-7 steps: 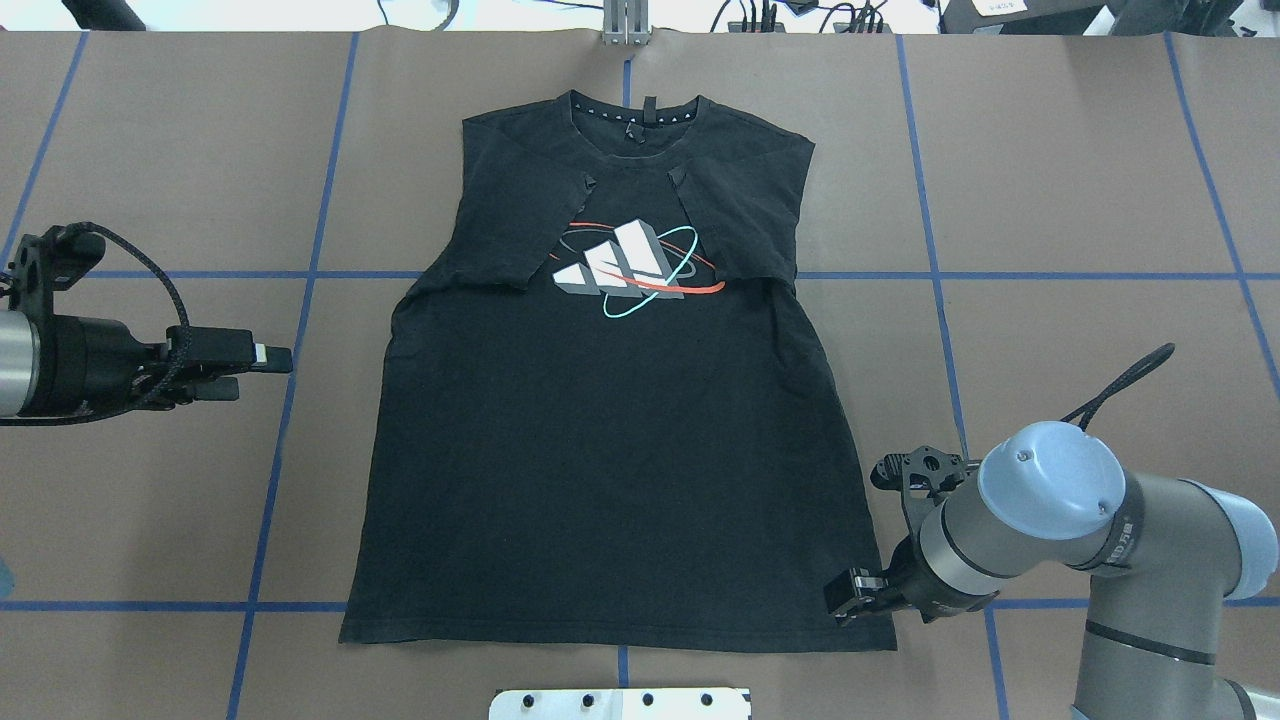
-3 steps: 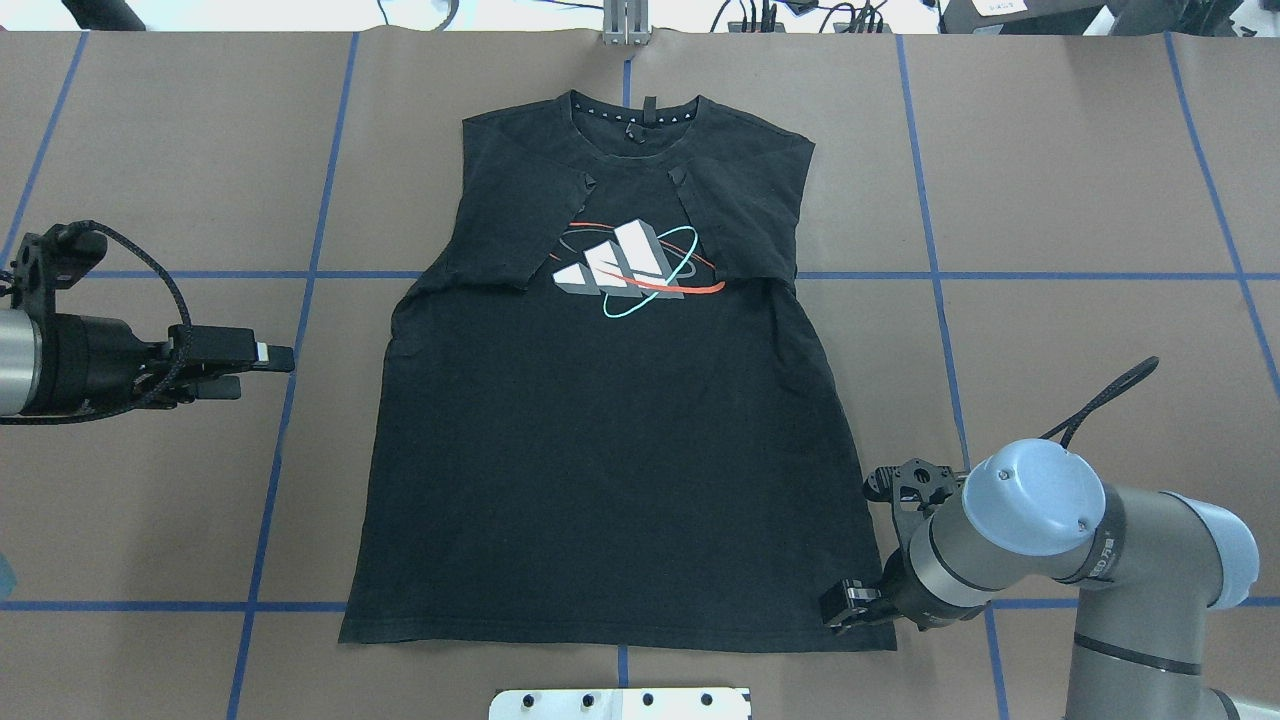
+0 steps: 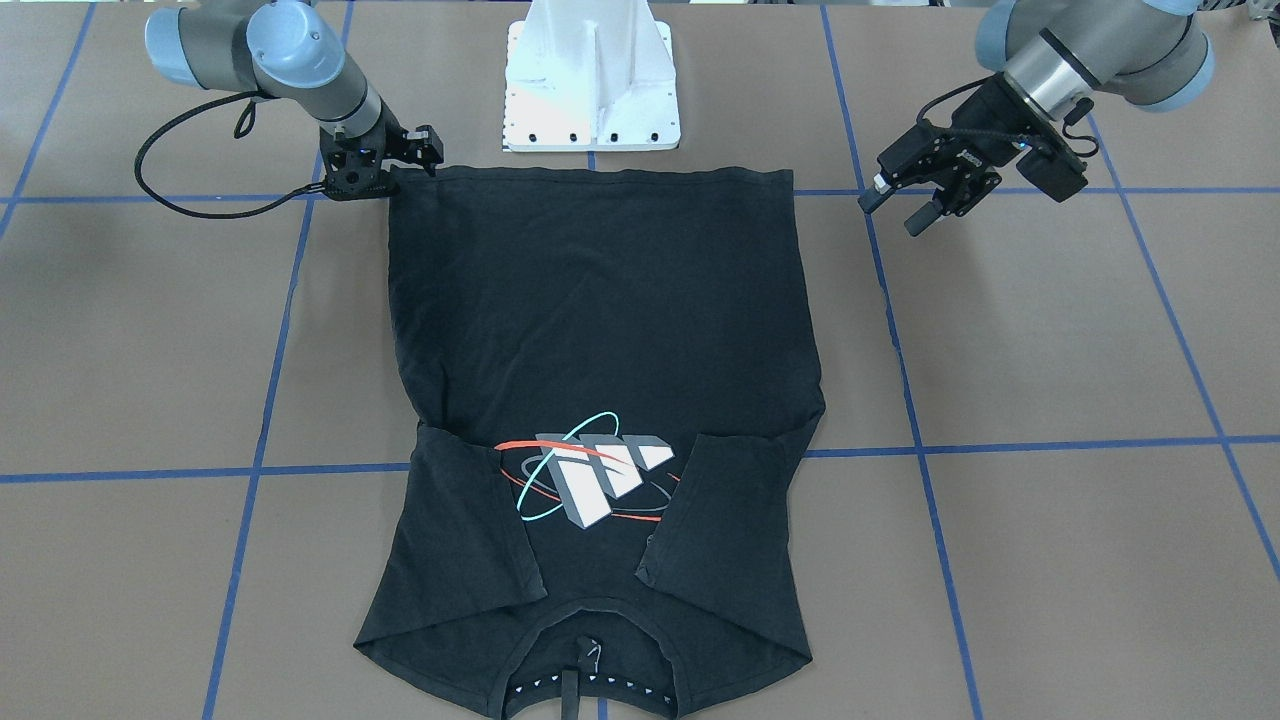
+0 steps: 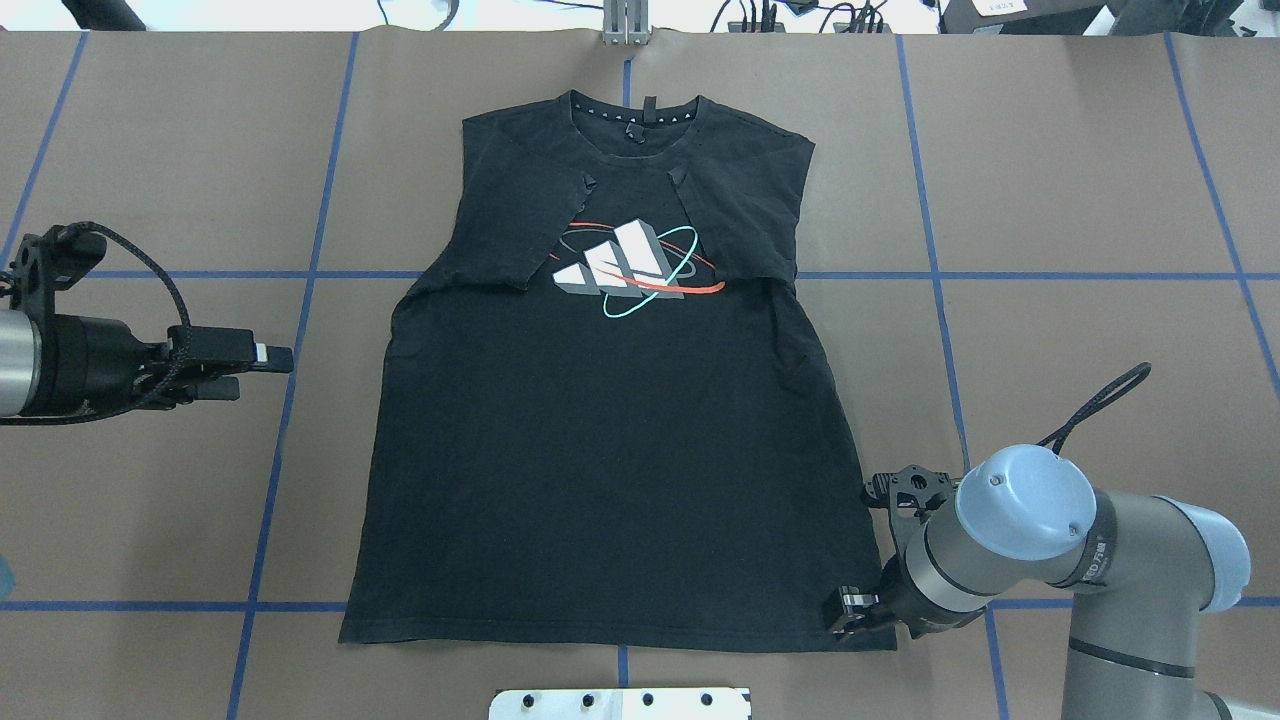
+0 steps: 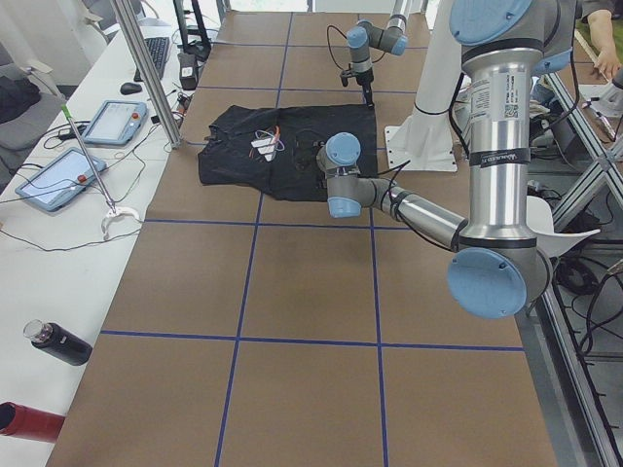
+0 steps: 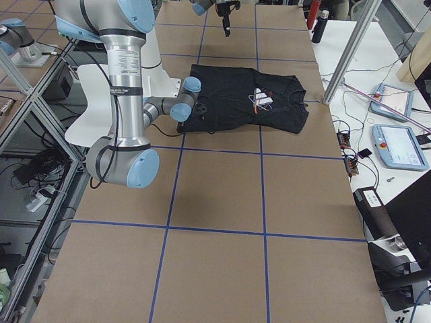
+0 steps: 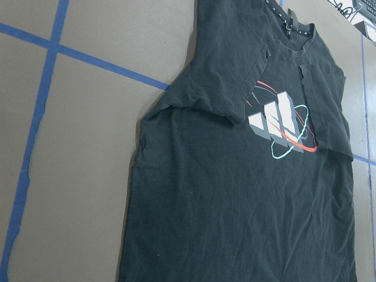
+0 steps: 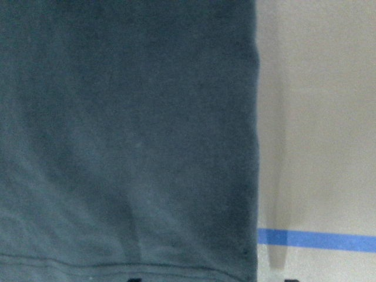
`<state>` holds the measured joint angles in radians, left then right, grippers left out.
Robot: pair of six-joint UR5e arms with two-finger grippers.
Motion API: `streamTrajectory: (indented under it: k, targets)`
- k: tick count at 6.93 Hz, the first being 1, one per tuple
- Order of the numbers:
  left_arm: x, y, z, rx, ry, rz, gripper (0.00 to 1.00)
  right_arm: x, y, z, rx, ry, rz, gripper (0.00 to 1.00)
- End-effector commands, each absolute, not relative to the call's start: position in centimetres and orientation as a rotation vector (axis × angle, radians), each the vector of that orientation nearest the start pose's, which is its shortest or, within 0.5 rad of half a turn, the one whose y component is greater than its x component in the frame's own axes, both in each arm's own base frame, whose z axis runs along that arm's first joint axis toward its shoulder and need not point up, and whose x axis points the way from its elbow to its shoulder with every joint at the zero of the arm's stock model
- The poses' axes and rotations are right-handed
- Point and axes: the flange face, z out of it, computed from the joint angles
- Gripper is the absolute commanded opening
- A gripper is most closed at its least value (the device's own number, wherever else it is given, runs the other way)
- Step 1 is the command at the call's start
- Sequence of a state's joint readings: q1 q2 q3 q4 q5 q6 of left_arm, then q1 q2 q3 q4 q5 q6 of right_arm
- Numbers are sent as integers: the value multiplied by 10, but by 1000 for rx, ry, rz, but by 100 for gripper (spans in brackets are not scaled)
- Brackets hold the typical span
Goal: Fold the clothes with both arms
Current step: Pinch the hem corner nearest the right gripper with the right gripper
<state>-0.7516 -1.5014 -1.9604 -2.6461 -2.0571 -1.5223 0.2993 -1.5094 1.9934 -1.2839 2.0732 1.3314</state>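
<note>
The black T-shirt lies flat on the brown table, print up, both sleeves folded in over the chest. Its collar points away from the robot. My right gripper is low at the hem's right corner. In the right wrist view the dark cloth fills the left, and two fingertips show apart at the bottom edge, one on each side of the shirt's side edge, so it is open. My left gripper hangs open to the left of the shirt, apart from it. The left wrist view shows the shirt slanting away.
The white pedestal base stands just behind the hem. Blue tape lines cross the table. On a side bench lie two tablets, with bottles near its end. A metal post rises by the collar end.
The right arm has swung nearer the table's front edge and its gripper has sunk a little at the hem corner. The left arm and the shirt have not moved.
</note>
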Motion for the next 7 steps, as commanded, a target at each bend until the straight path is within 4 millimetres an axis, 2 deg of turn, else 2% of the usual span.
streamTrajectory:
  k: [1,4,5,7]
  targets:
    - [267,-369,380,160,1412,-242,100,-457,-231,398,-262,-853,-138,68]
    - [268,-369,379,161,1413,-241,100,-453,-230,403,-268,-844,-135,68]
    - [267,-369,380,160,1412,-242,100,-453,-230,401,-266,-848,-136,57]
    - [268,-369,379,161,1413,-241,100,-453,-230,405,-269,-840,-131,55]
